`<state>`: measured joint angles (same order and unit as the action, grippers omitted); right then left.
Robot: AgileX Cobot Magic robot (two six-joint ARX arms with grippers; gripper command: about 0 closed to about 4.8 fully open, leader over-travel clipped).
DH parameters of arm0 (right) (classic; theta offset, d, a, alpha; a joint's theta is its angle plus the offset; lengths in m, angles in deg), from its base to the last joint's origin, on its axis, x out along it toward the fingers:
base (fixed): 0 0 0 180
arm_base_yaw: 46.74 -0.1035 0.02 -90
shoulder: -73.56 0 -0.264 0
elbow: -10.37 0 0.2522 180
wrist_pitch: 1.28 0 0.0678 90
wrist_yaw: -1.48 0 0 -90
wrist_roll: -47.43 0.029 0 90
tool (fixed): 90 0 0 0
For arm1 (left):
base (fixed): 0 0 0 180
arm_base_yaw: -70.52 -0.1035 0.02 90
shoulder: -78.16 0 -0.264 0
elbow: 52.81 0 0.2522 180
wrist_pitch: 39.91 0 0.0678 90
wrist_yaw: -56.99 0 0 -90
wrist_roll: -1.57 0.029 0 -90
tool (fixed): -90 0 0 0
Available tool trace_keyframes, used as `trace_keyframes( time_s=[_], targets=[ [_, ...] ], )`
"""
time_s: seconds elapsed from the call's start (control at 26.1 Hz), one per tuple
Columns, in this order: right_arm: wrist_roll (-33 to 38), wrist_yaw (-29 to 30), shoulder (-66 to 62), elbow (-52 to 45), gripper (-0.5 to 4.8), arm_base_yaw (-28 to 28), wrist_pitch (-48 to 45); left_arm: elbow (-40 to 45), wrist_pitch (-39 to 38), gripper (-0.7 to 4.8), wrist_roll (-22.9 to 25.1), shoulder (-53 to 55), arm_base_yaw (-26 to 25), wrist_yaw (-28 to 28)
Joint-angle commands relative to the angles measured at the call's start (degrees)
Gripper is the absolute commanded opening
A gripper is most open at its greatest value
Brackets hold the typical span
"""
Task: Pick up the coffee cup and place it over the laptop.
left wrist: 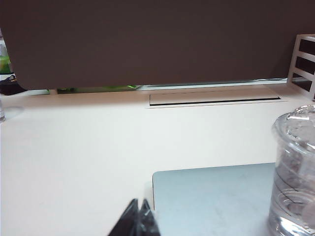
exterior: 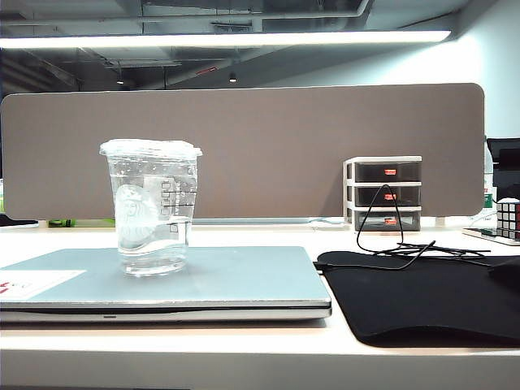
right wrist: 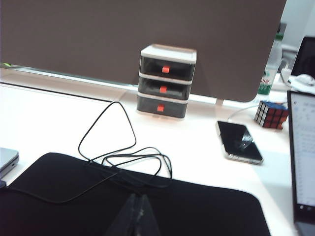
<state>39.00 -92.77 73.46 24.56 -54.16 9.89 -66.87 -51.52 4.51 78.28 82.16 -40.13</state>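
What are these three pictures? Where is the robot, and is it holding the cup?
The robot has two arms, each ending in a pincer with a small camera beside it. One picture looks at the desk from the front. There the coffee cup stands upright on the closed laptop, next to a black mouse mat with a thin cable and little drawers behind. The other two pictures come from the arms. The left pincer is the dark tip near the laptop's corner, shut and empty. The right pincer hovers over the mat, also shut and empty. Nothing holds the cup.
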Motion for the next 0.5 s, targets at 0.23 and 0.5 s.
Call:
trace_keyframes(
  time_s=[0.23, 0.5],
  targets=[
    [-0.1, 3.0, 0.0, -0.3, -0.06, 3.4, -0.5, -0.1, 5.6, -0.06, 3.0, 0.0, 0.0, -2.7],
    [1.4, 7.1, 0.0, -0.3, -0.06, 8.1, -0.7, -0.1, 1.7, -0.06, 5.1, 0.0, -0.1, -1.1]
  ],
)
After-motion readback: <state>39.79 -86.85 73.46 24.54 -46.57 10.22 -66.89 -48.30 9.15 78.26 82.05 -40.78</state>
